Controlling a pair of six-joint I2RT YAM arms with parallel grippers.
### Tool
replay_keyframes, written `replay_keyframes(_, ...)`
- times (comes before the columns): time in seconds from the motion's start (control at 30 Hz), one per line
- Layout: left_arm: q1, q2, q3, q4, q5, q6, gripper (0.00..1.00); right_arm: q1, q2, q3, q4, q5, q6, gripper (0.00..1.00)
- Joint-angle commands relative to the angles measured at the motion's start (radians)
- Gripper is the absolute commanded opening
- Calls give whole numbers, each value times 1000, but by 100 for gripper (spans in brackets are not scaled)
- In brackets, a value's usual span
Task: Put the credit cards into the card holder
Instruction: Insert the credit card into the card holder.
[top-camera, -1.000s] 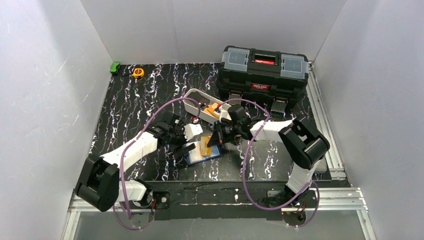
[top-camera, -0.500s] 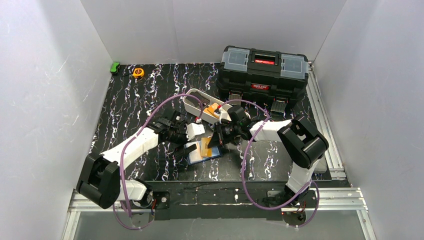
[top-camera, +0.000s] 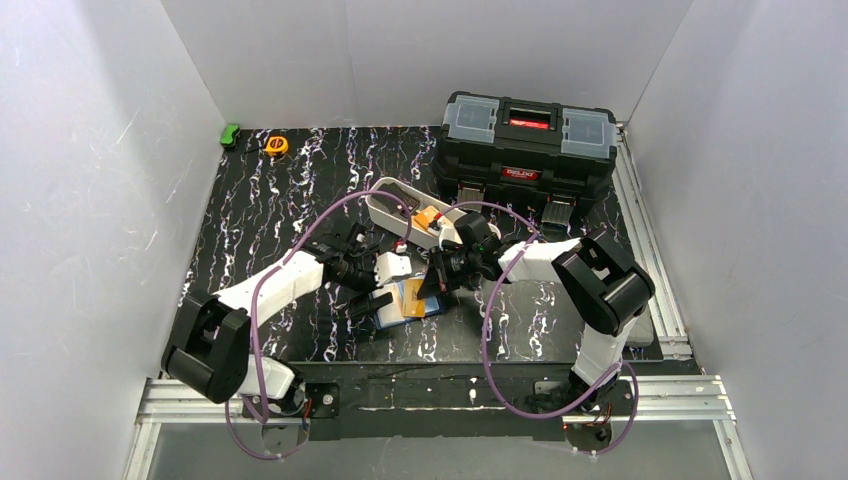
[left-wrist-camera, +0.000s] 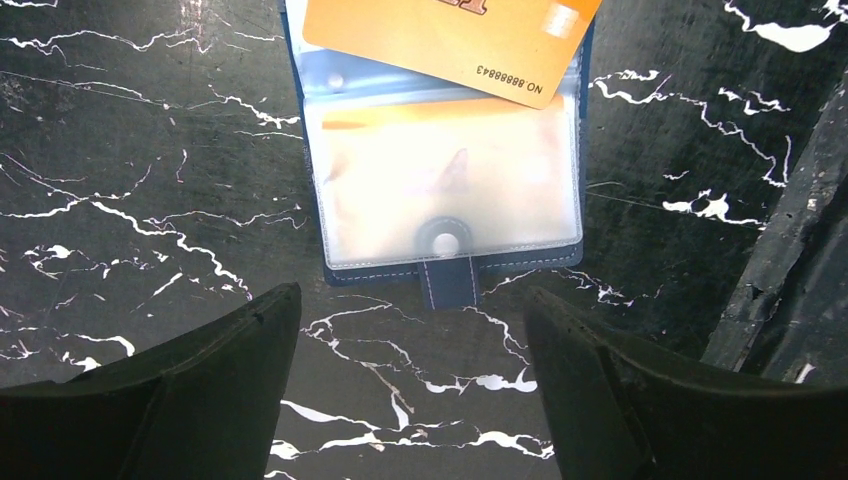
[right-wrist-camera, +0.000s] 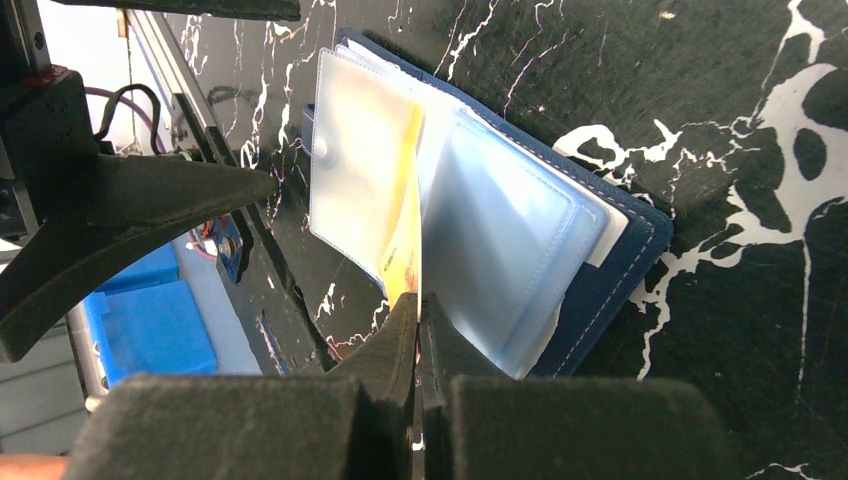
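Note:
The navy card holder (top-camera: 392, 316) (left-wrist-camera: 450, 270) lies open on the black marbled table, its clear sleeves up and its snap tab toward my left gripper. An orange credit card (left-wrist-camera: 450, 35) (right-wrist-camera: 405, 240) rests slanted over the sleeves. My right gripper (top-camera: 432, 280) (right-wrist-camera: 418, 310) is shut on that card's edge. More orange shows through the near frosted sleeve (left-wrist-camera: 440, 170). Just short of the snap tab, my left gripper (top-camera: 383, 285) (left-wrist-camera: 410, 300) stands open over bare table, holding nothing. No dark cards show.
A big black toolbox (top-camera: 527, 140) stands at the back right. A long white tray (top-camera: 388, 203) with small items lies just behind the grippers. A yellow tape measure (top-camera: 276, 145) and a green object (top-camera: 230, 134) sit at the far left corner.
My left arm has shifted only a little, its open gripper staying close to the card holder. The right gripper has stayed put, shut on the card.

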Motion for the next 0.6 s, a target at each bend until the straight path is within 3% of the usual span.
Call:
replay_keyframes(0.0,-3,5,-11,-3,-23,32,79,1,1,30,-25,22,-29,1)
replay_keyframes(0.57,-5,25,-35,16,-51,53,71,15,69,102,-90,1,-52,1)
